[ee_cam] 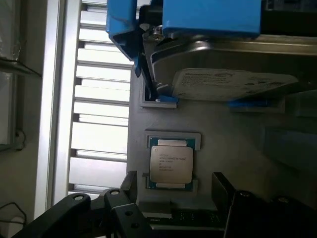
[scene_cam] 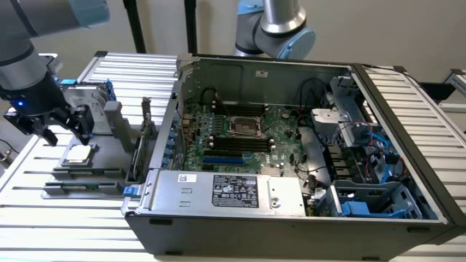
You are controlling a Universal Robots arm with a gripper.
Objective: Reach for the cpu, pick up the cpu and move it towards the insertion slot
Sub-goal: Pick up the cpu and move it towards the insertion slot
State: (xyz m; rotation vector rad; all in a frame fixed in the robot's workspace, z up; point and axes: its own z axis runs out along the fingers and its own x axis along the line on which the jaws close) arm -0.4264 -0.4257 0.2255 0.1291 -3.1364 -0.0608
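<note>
We logged: gripper [scene_cam: 67, 132] released, empty, above cpu [ee_cam: 171, 166] in grey holder [ee_cam: 237, 148]; blue-framed hard drive [ee_cam: 233, 84] just beside.

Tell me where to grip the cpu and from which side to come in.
Best take the cpu by two opposite side edges, coming straight down from above. It lies flat and thin in a shallow pocket of the grey tray, so its smooth metal top offers no hold.

Probably a robotics lab: robot arm [scene_cam: 22, 60] beside an opened computer case [scene_cam: 291, 240] on slatted metal table [scene_cam: 73, 232].
</note>
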